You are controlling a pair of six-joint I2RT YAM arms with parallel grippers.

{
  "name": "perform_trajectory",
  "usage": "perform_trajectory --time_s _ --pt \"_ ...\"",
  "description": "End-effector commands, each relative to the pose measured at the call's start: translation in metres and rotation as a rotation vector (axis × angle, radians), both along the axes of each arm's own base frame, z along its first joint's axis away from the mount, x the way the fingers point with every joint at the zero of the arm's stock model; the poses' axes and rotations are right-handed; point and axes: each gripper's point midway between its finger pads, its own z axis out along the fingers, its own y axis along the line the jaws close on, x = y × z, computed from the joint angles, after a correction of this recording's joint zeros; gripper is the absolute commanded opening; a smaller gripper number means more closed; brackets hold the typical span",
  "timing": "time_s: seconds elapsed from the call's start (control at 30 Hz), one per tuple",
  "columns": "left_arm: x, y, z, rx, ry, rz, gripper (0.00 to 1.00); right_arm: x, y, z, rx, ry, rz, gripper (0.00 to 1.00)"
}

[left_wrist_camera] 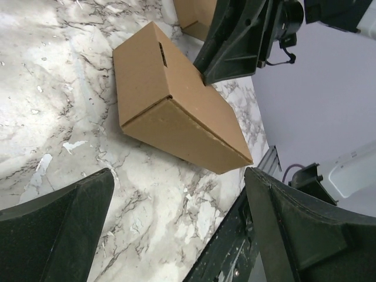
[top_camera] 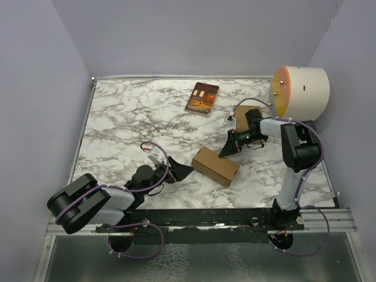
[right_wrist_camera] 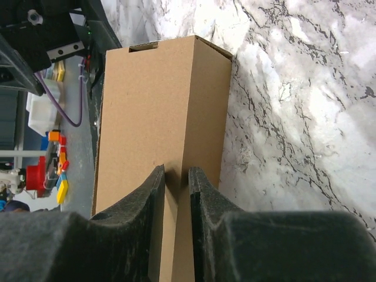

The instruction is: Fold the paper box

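The paper box (top_camera: 215,166) is a small closed brown carton lying on the marble table (top_camera: 129,117), with a slit in its top face. It also shows in the left wrist view (left_wrist_camera: 147,73) and the right wrist view (right_wrist_camera: 147,100). My left gripper (top_camera: 187,171) is open and empty just left of the box's end, with its fingers wide apart (left_wrist_camera: 179,176). My right gripper (top_camera: 227,152) is shut with only a narrow gap (right_wrist_camera: 175,176). Its tips rest on the box's upper long edge, which also shows in the left wrist view (left_wrist_camera: 205,76).
Another brown carton (top_camera: 247,114) lies behind my right arm, partly hidden. A dark red-brown book (top_camera: 202,98) lies at the back middle. A large white cylinder (top_camera: 301,91) stands at the back right. The table's metal rail (top_camera: 235,218) runs along the near edge.
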Motion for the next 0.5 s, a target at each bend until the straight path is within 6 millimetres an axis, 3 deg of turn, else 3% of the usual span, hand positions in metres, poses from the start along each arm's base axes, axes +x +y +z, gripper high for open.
perform_trajectory --time_s 0.0,0.23,0.47 --pt "0.012 -0.002 0.016 -0.066 -0.049 0.088 0.98 0.006 -0.009 -0.021 -0.059 -0.005 -0.010 0.20" --pt "0.015 -0.025 0.021 -0.071 -0.067 0.145 0.99 0.005 -0.009 -0.023 -0.061 0.006 -0.011 0.20" --pt "0.020 -0.020 0.003 -0.101 0.043 0.277 0.99 0.005 -0.009 -0.025 -0.064 0.008 -0.011 0.20"
